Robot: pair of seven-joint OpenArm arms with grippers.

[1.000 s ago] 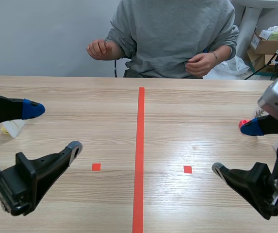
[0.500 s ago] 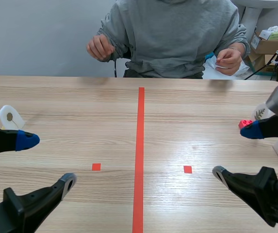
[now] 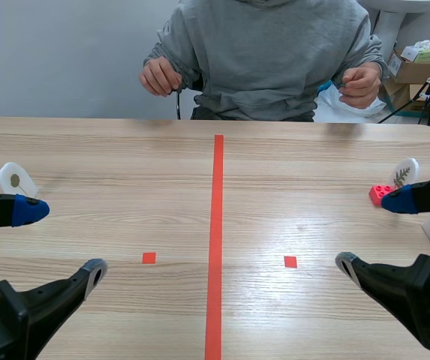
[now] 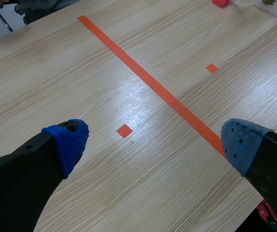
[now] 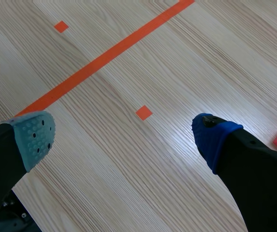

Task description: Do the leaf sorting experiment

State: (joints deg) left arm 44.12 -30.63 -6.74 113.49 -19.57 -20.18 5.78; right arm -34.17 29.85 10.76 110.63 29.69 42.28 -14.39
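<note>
surface (image 3: 124, 150): both arms low at its near side | left hand (image 3: 63, 240) (image 4: 156, 141): wide open, holds nothing, above bare surface | right hand (image 3: 371, 231) (image 5: 123, 136): wide open, holds nothing | leaf card (image 3: 13, 180): just beyond left hand | leaf cards (image 3: 404, 174): two, near right hand | block (image 3: 380, 193): red, just beside right hand's blue fingertip

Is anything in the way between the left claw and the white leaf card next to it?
Nothing visible. The leaf card sits just past the open left claw, with only bare table between.
</note>
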